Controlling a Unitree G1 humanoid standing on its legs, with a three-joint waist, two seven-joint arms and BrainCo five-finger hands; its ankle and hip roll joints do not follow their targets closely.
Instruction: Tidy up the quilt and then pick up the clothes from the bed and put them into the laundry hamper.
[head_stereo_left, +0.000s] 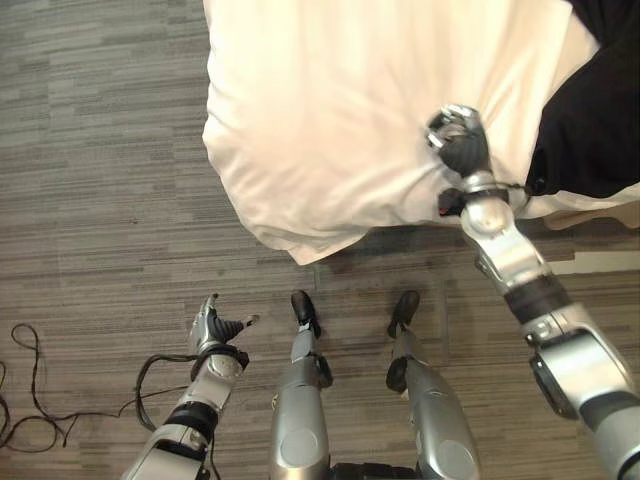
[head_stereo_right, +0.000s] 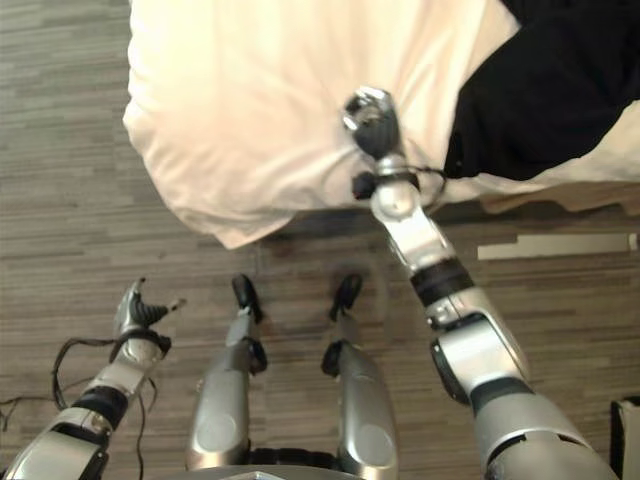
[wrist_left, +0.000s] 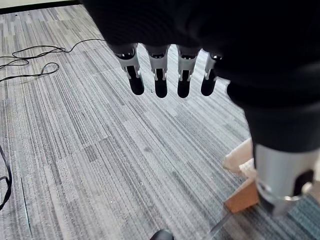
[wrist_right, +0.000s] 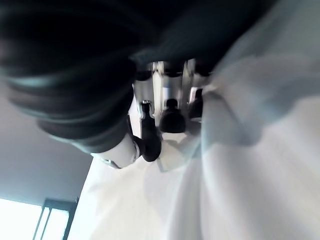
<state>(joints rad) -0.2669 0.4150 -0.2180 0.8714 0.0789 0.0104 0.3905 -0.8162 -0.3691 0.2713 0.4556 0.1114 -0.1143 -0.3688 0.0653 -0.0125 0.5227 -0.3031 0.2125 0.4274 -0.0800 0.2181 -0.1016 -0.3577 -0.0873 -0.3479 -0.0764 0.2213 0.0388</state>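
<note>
A white quilt (head_stereo_left: 330, 110) covers the bed, and its corner hangs over the near edge. Black clothes (head_stereo_left: 595, 110) lie on the quilt at the far right. My right hand (head_stereo_left: 458, 140) moves fast over the quilt near the bed's front edge, just left of the black clothes. Its fingers are curled into the white cloth, and creases run out from the grip. In the right wrist view the curled fingers (wrist_right: 172, 117) pinch a fold of the quilt (wrist_right: 250, 190). My left hand (head_stereo_left: 215, 335) hangs low over the floor at the lower left, open, with straight fingers (wrist_left: 157, 75) and nothing in it.
Grey striped carpet (head_stereo_left: 100, 200) lies to the left of and in front of the bed. A light strip lies on the floor beside the bed at the right. A wooden bed leg (wrist_left: 242, 197) stands on the carpet.
</note>
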